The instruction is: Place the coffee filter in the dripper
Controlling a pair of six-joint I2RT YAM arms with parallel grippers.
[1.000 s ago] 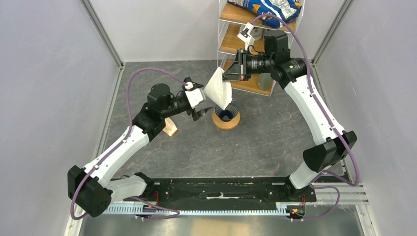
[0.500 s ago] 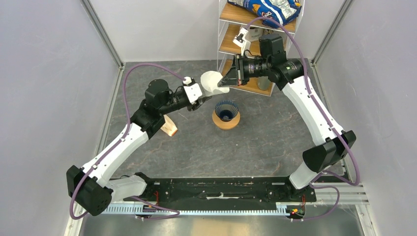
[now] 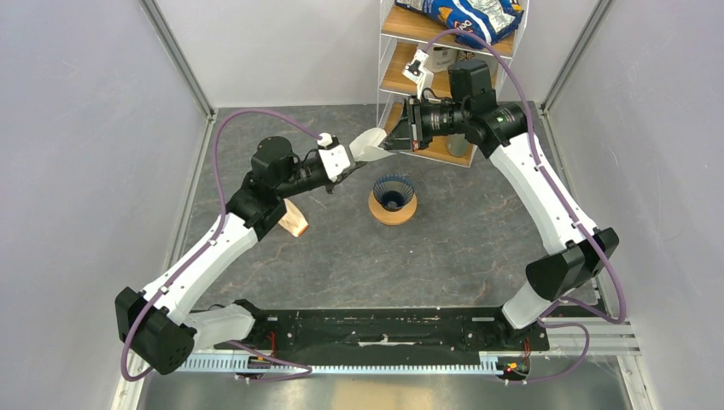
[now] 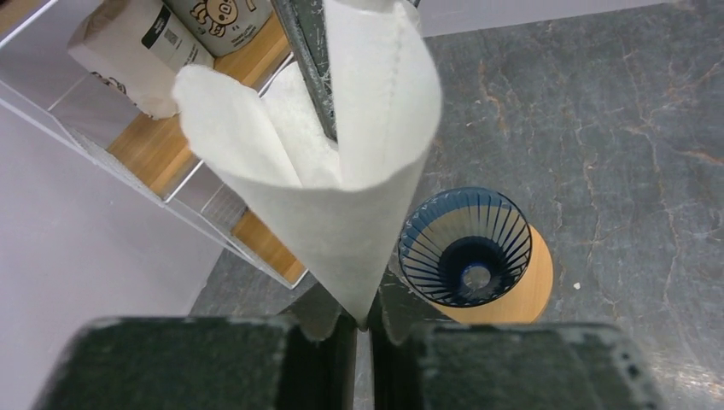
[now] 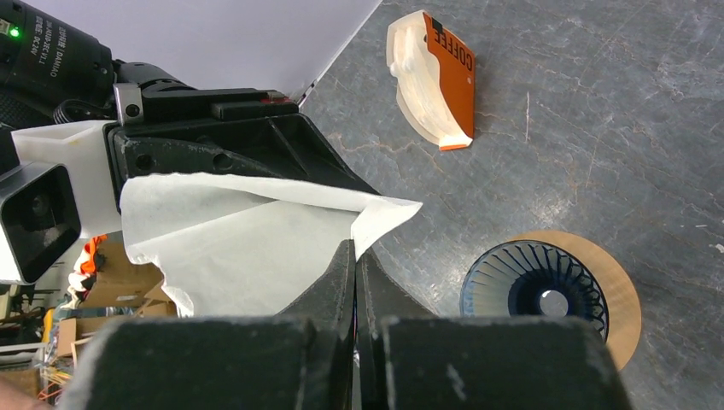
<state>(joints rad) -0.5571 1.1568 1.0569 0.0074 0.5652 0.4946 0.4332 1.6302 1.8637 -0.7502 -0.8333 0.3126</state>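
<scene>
The coffee filter [image 3: 369, 145], a white paper cone, hangs in the air stretched between both grippers, up and to the left of the dripper [image 3: 393, 190]. My left gripper [image 3: 348, 166] is shut on its pointed tip [image 4: 363, 312]. My right gripper [image 3: 394, 139] is shut on the wide rim [image 5: 376, 218]; one of its fingers [image 4: 312, 77] shows inside the filter's mouth in the left wrist view. The dripper [image 4: 465, 248], a dark blue ribbed cone, stands open-side up on a flat orange-brown ring [image 4: 534, 286] on the table, with nothing in it [image 5: 534, 290].
A thick filter stack in an orange "COFFEE" wrapper [image 5: 431, 77] [image 3: 296, 220] lies left of the dripper, by the left arm. A wire shelf with wooden boards [image 3: 431, 147] stands at the back behind the right gripper, holding a snack bag [image 3: 465, 10] and small packages [image 4: 128, 60].
The filter swung up from hanging over the dripper to lying level between the grippers. The left gripper moved to its tip and closed on it; the right gripper dipped slightly.
</scene>
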